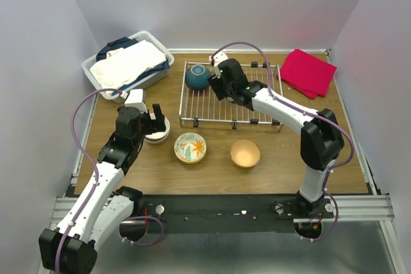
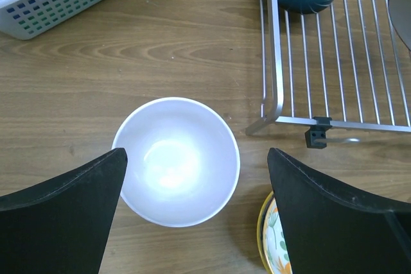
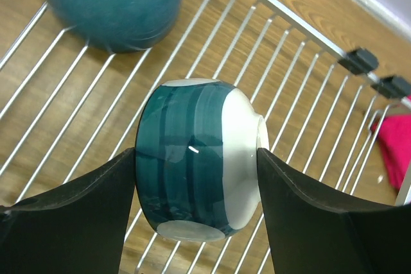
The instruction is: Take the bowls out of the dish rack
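- Gripping a striped teal bowl [image 3: 180,139] between its fingers, the right pincer [image 3: 196,153] holds it tipped sideways over the dish rack [image 1: 215,104], probably to lift it clear of the wires.
- A darker teal bowl [image 1: 197,76] sits at the rack's far left corner, not yet unloaded.
- The left pincer [image 2: 196,152] hangs open over a white bowl [image 2: 174,162] on the bench [image 1: 289,152], just off the rack's near left corner.
- A floral bowl [image 1: 190,147] and an orange bowl [image 1: 245,153] stand apart in front of the rack.
- No brand, label or writing is readable.

Robotics lab bench: wooden tabletop [image 1: 212,181] inside plain white walls [image 1: 225,4], aluminium rail [image 1: 359,205] in front.
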You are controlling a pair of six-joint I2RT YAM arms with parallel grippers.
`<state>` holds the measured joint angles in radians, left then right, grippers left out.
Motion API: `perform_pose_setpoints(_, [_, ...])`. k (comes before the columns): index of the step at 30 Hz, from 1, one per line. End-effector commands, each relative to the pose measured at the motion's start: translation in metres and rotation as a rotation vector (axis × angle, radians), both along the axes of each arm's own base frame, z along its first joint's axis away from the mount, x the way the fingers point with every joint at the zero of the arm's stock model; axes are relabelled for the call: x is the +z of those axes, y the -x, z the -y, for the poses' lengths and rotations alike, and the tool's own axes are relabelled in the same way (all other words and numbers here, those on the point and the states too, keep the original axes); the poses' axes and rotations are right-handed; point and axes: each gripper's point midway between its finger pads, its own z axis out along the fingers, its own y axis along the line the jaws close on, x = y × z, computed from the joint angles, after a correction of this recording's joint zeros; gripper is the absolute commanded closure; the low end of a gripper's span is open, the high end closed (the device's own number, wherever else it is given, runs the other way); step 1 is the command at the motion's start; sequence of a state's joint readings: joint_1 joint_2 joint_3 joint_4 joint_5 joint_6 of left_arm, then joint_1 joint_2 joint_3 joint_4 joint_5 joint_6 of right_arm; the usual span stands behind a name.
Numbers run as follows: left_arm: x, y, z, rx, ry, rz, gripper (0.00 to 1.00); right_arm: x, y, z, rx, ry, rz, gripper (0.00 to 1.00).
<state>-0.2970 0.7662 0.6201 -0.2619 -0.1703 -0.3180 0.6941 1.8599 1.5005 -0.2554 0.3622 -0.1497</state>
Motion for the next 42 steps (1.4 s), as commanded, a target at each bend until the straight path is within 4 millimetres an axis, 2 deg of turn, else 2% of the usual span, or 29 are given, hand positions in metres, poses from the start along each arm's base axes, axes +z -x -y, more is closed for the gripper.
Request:
perform_pose_setpoints(1, [-0.004, -0.001, 0.013, -0.064, 0.022, -0.006, 0.01, 0.029, -0.003, 0.006, -0.055, -0.265, -0.021, 0.63])
perform_pose_setpoints(6, [-0.004, -0.002, 0.022, -0.099, 0.047, -0.018, 0.01, 0.027, -0.006, 0.023, -0.103, -0.356, -0.057, 0.64])
perform_pose_setpoints(9, [-0.002, -0.004, 0.028, -0.116, 0.069, -0.022, 0.01, 0.033, -0.009, 0.033, -0.139, -0.452, -0.068, 0.64])
perform_pose_setpoints(13, [0.001, -0.008, 0.045, -0.172, 0.139, -0.034, 0.01, 0.047, -0.008, 0.037, -0.146, -0.598, -0.088, 0.65])
perform_pose_setpoints(15, [0.005, -0.015, 0.054, -0.186, 0.185, -0.034, 0.01, 0.058, -0.009, 0.041, -0.161, -0.678, -0.075, 0.65])
perform_pose_setpoints(16, [0.006, -0.017, 0.058, -0.197, 0.202, -0.035, 0.01, 0.055, -0.004, 0.038, -0.146, -0.703, -0.097, 0.65])
perform_pose_setpoints(18, [0.011, -0.024, 0.071, -0.231, 0.244, -0.036, 0.01, 0.070, -0.003, 0.041, -0.156, -0.780, -0.077, 0.65])
perform_pose_setpoints(20, [0.019, -0.032, 0.080, -0.249, 0.282, -0.023, 0.01, 0.074, 0.000, 0.043, -0.159, -0.844, -0.083, 0.65])
perform_pose_setpoints(21, [0.021, -0.036, 0.088, -0.271, 0.295, -0.028, 0.01, 0.086, 0.002, 0.044, -0.148, -0.881, -0.057, 0.65])
perform_pose_setpoints(24, [0.031, -0.047, 0.101, -0.300, 0.322, -0.022, 0.01, 0.097, 0.006, 0.045, -0.141, -0.961, -0.052, 0.65])
perform_pose_setpoints(25, [0.033, -0.049, 0.106, -0.312, 0.328, -0.026, 0.01, 0.107, 0.011, 0.045, -0.124, -0.989, -0.043, 0.65])
perform_pose_setpoints(26, [0.042, -0.054, 0.111, -0.324, 0.342, 0.005, 0.01, 0.111, 0.013, 0.044, -0.124, -1.020, -0.046, 0.65])
perform_pose_setpoints(27, [0.039, -0.059, 0.116, -0.331, 0.347, -0.007, 0.01, 0.112, 0.016, 0.043, -0.114, -1.042, -0.047, 0.65])
perform_pose_setpoints(29, [0.050, -0.065, 0.129, -0.360, 0.372, 0.012, 0.01, 0.123, 0.024, 0.039, -0.091, -1.102, -0.059, 0.65])
perform_pose_setpoints(30, [0.045, -0.069, 0.134, -0.366, 0.376, -0.004, 0.01, 0.124, 0.028, 0.038, -0.079, -1.127, -0.061, 0.65])
perform_pose_setpoints(32, [0.053, -0.075, 0.145, -0.386, 0.397, 0.012, 0.01, 0.133, 0.037, 0.035, -0.058, -1.187, -0.077, 0.65])
perform_pose_setpoints(33, [0.047, -0.079, 0.150, -0.382, 0.415, -0.011, 0.01, 0.138, 0.040, 0.034, -0.041, -1.211, -0.072, 0.65])
perform_pose_setpoints(34, [0.050, -0.082, 0.154, -0.385, 0.428, -0.008, 0.01, 0.135, 0.046, 0.031, -0.025, -1.228, -0.097, 0.65])
perform_pose_setpoints(37, [0.052, -0.090, 0.168, -0.392, 0.482, -0.016, 0.01, 0.146, 0.059, 0.026, 0.022, -1.309, -0.125, 0.65])
perform_pose_setpoints(38, [0.053, -0.092, 0.171, -0.392, 0.497, -0.011, 0.02, 0.139, 0.063, 0.025, 0.013, -1.332, -0.156, 0.65])
perform_pose_setpoints(39, [0.053, -0.093, 0.176, -0.400, 0.506, -0.016, 0.02, 0.146, 0.066, 0.025, 0.035, -1.353, -0.145, 0.65])
perform_pose_setpoints(41, [0.053, -0.097, 0.184, -0.399, 0.527, -0.028, 0.03, 0.139, 0.072, 0.024, 0.032, -1.374, -0.178, 0.65])
perform_pose_setpoints(42, [0.053, -0.097, 0.188, -0.404, 0.528, -0.030, 0.03, 0.142, 0.075, 0.024, 0.043, -1.386, -0.175, 0.65])
